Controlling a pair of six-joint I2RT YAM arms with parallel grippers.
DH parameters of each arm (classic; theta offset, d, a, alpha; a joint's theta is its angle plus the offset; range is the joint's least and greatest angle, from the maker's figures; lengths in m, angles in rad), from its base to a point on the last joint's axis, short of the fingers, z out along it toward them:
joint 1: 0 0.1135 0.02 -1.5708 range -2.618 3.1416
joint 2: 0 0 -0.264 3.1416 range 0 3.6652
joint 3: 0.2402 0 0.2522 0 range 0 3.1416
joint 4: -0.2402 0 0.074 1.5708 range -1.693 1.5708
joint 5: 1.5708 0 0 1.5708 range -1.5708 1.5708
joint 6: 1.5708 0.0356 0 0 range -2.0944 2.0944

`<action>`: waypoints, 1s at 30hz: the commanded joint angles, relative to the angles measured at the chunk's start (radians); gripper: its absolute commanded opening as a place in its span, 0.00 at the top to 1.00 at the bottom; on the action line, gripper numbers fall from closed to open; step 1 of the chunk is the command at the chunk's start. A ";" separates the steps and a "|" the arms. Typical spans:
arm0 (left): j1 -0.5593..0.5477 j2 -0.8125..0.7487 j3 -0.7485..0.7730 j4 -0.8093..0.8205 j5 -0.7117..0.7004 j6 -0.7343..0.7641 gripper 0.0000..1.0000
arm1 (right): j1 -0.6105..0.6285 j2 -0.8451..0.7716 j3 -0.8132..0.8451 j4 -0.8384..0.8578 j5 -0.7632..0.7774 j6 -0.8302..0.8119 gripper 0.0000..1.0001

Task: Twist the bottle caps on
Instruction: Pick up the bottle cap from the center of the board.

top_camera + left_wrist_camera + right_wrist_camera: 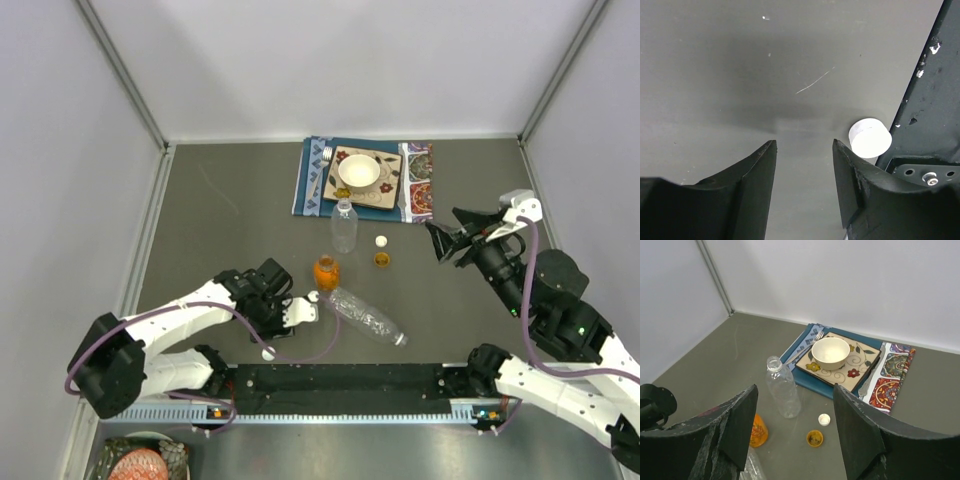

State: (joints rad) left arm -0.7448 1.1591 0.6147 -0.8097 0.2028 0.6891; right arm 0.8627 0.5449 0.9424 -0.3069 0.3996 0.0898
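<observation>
I see my left gripper low over the table, jaws parted, empty; white cap beside it, maybe touching. Right gripper raised, parted, empty.

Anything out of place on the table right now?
The near clear bottle lies on its side; the far clear bottle and the orange bottle stand upright. Nothing looks spilled.

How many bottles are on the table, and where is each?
3. One clear bottle stands by the placemat; the orange bottle stands just in front of it; a second clear bottle lies on its side, nearest the front edge. None appears hidden.
</observation>
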 commanded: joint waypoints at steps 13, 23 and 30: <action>0.001 -0.019 0.045 -0.067 0.107 0.055 0.51 | -0.004 0.024 -0.001 0.008 0.012 0.016 0.39; -0.011 -0.049 0.074 -0.141 0.179 0.049 0.48 | -0.004 0.033 -0.002 0.005 -0.002 0.028 0.39; -0.034 -0.041 0.042 -0.115 0.133 0.058 0.46 | -0.004 0.026 0.001 0.000 0.001 0.030 0.39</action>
State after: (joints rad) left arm -0.7666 1.1236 0.6731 -0.9287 0.3412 0.7288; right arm 0.8627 0.5735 0.9421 -0.3077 0.3992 0.1093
